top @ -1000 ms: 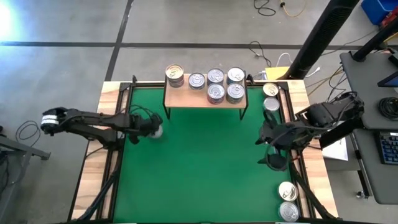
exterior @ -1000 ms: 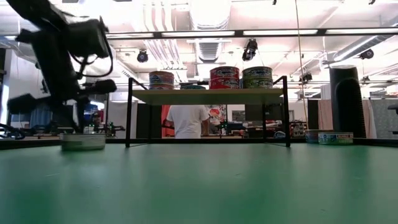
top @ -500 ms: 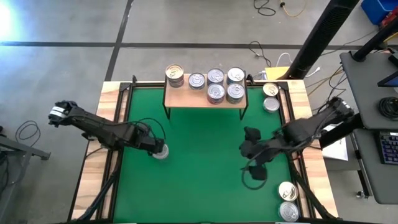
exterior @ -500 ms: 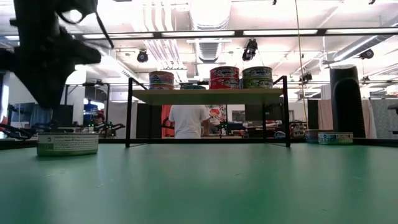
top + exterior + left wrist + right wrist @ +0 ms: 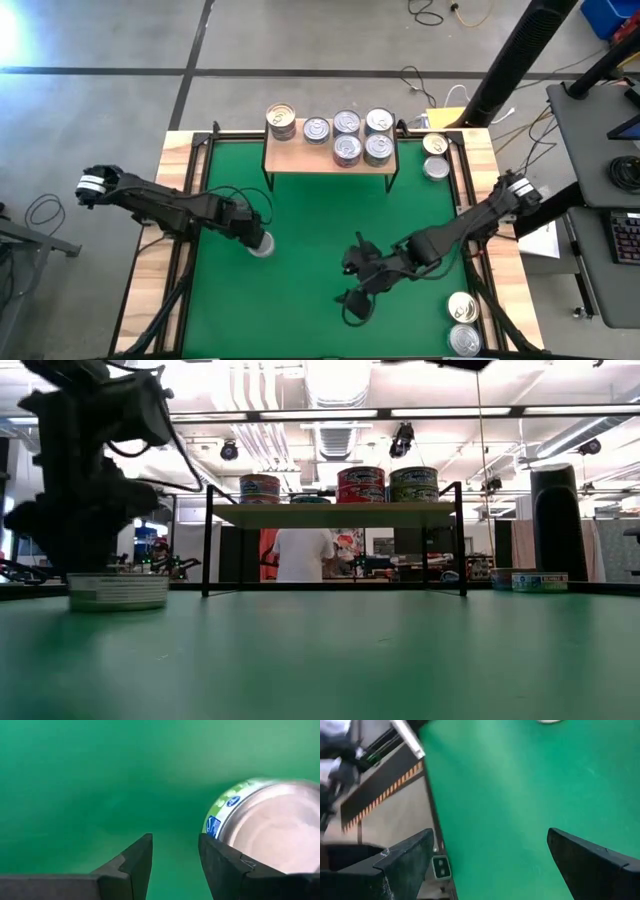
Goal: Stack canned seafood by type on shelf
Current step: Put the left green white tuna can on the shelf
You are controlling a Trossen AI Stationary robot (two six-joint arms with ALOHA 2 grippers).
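One tin of the canned seafood (image 5: 263, 246) stands upright on the green mat, left of the middle; its silver top and green-and-white side show in the left wrist view (image 5: 270, 827). My left gripper (image 5: 175, 845) points down just beside it, slightly open, with the tin outside the fingers and only mat between them. Several other tins stand on the shelf (image 5: 330, 160) at the far edge. My right gripper (image 5: 352, 283) hangs wide open over the mat near the middle and holds nothing. My left gripper has the outer side of one finger (image 5: 225, 870) right next to the tin's rim (image 5: 212, 827). Whether the two touch, I cannot tell. The tin stands flat on the mat.
Two tins (image 5: 435, 156) stand on the green mat at the far right and two more (image 5: 463, 322) at the near right. The shelf's thin black legs (image 5: 207, 545) stand on the mat. A person stands in the room behind the shelf.
My left gripper has gone toward the near edge and rolled at the wrist; the tin has slid with it along the mat, still upright. My right gripper has swung from the right border toward the table's middle and near edge, sinking lower.
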